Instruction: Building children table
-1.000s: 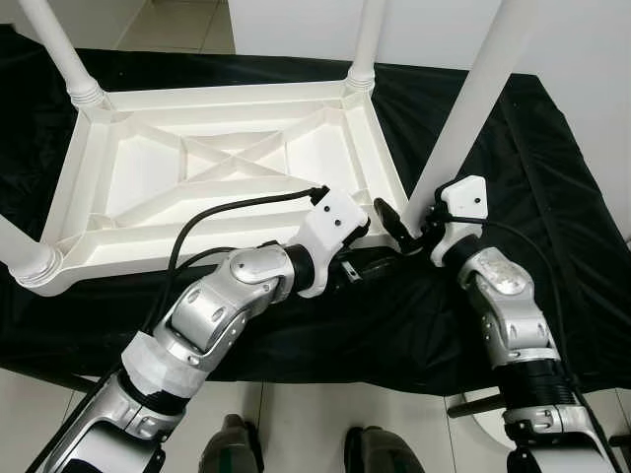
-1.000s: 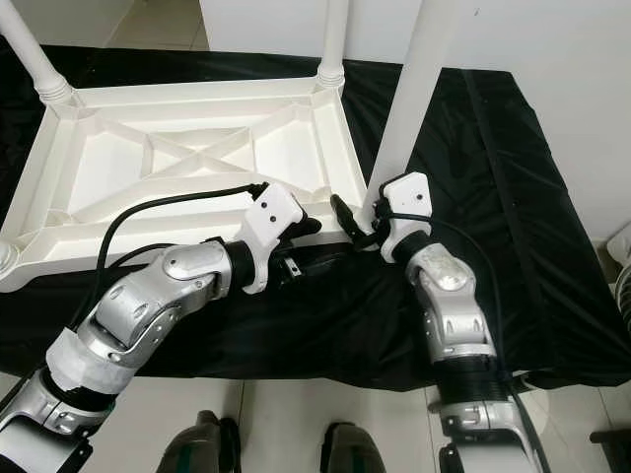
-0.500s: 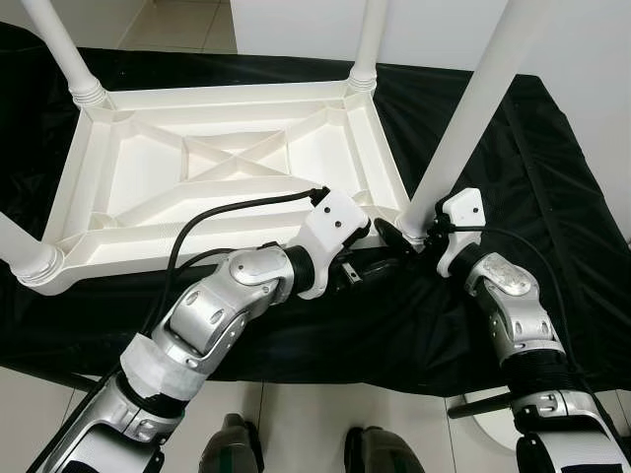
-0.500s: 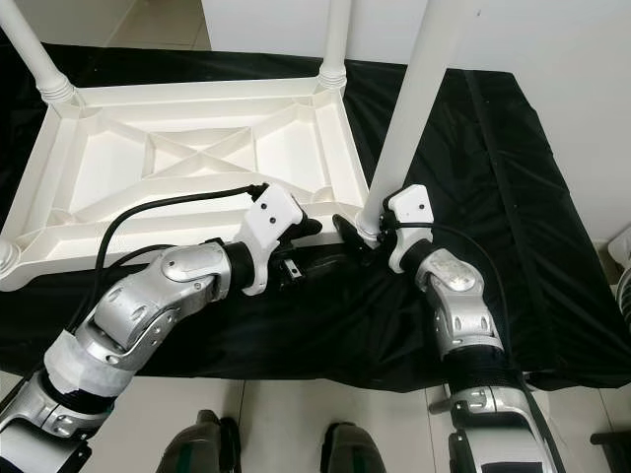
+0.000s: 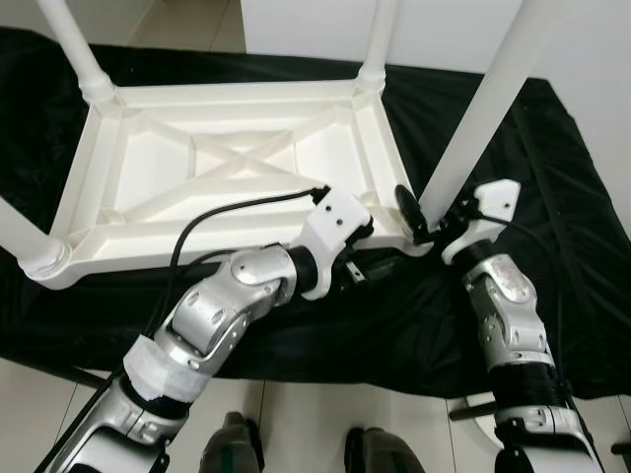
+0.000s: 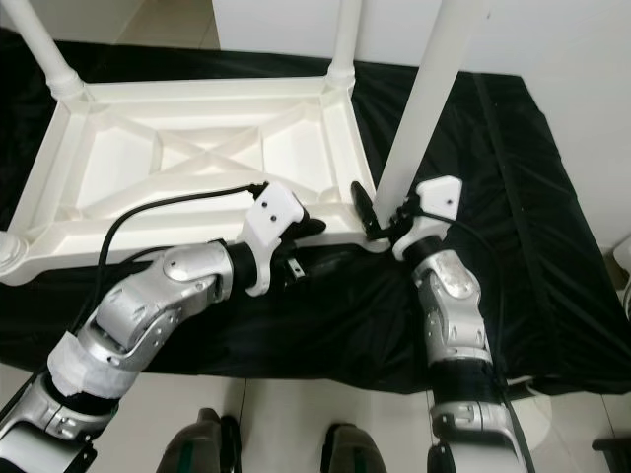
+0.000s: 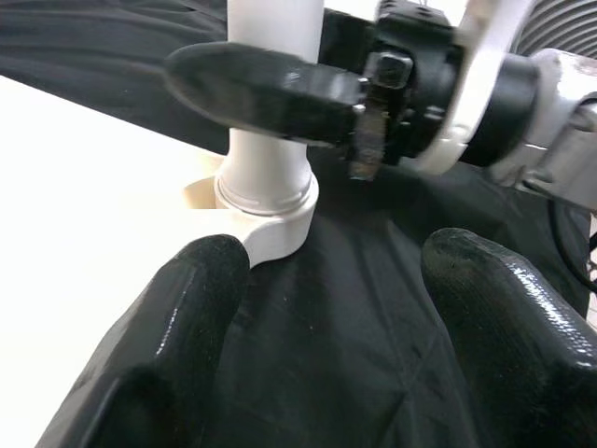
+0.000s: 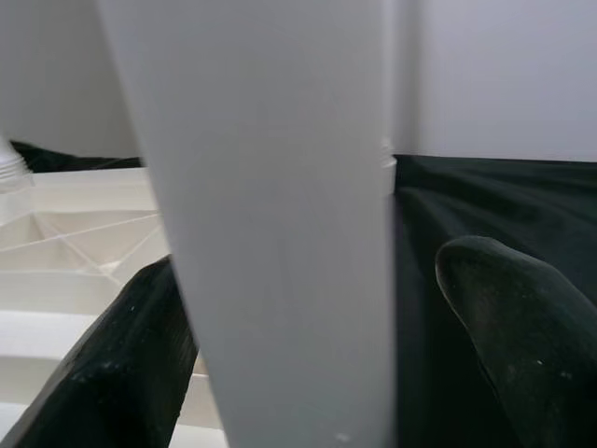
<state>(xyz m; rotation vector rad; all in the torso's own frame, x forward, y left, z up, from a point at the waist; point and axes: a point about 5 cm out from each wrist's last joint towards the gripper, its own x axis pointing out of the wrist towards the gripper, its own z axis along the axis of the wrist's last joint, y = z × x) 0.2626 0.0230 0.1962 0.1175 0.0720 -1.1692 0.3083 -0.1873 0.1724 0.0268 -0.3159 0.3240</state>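
Nearest the robot, both silver arms reach forward over the near edge of the worktop (image 5: pixel 552 325), which is draped in black cloth. The left arm is bent at the elbow, its forearm angled toward the worktop's right half. The left gripper (image 7: pixel 326 308) hangs open just above the cloth, fingers spread and holding nothing, beside the near right corner of the white table top (image 5: pixel 237 168). It looks parked there to steady that corner if needed.

The right arm rises nearly straight from below, wrist turned inward. The right gripper (image 5: pixel 426 219) straddles the base of the near right leg (image 5: pixel 483 118); in the right wrist view one finger (image 8: pixel 121 364) shows on each side of the white tube. A gap shows between it and the right-hand finger, so the grip is not closed. This position probably serves to seat or twist the leg into its corner socket (image 7: pixel 270 210).

Farther back, the table top lies upside down, ribbed underside up, so the legs can be fitted from above. Legs stand at the far right corner (image 5: pixel 378 44) and far left corner (image 5: pixel 74 44).
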